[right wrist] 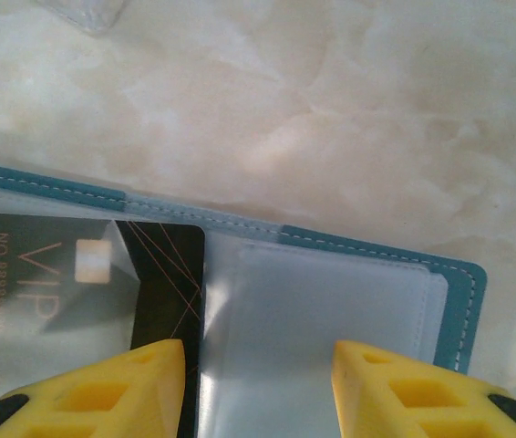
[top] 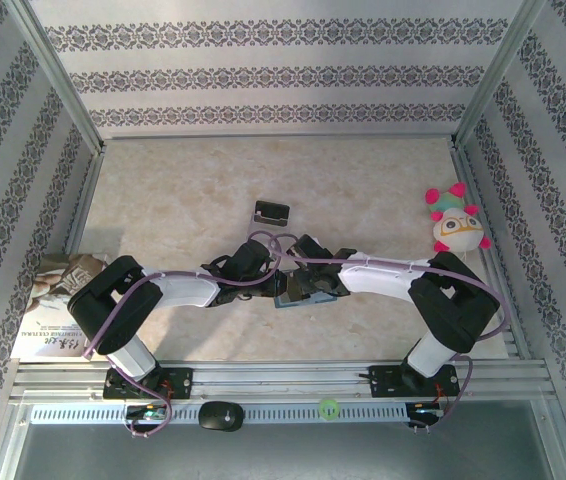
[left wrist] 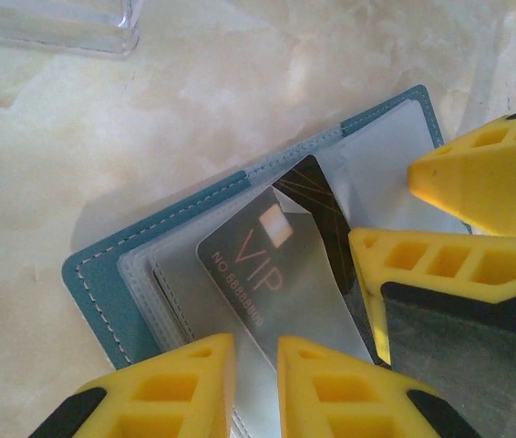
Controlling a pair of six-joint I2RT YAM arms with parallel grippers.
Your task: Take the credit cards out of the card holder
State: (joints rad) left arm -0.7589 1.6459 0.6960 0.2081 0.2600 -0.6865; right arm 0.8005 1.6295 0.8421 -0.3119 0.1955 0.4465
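**Left gripper** (left wrist: 255, 354): the yellow jaws are drawn nearly together over the near end of a grey-and-black plastic VIP card (left wrist: 267, 274). The card passes beneath one finger and a sliver of it shows in the gap. Whether it is actually clamped cannot be told. Judged purpose: to draw the card toward this arm, out of its sleeve.

**Right gripper** (right wrist: 258, 358): the jaws are about half spread with nothing between them. One fingertip (right wrist: 139, 370) bears on the card's black edge beside the spine, and the other bears on the frosted clear pocket of the opposite leaf. Judged purpose: to pin the small teal-blue stitched card holder (left wrist: 103, 297) flat and open while the other arm pulls.

**Holder position:** it lies open on the beige marbled tabletop (top: 363, 180), under both wrists and well forward of the arm bases. The card sits slightly askew to the holder's stitched edge, so extraction is judged begun but not complete.

**Further out:** a clear plastic stand with a black piece (top: 272, 211) sits well apart and is not involved.
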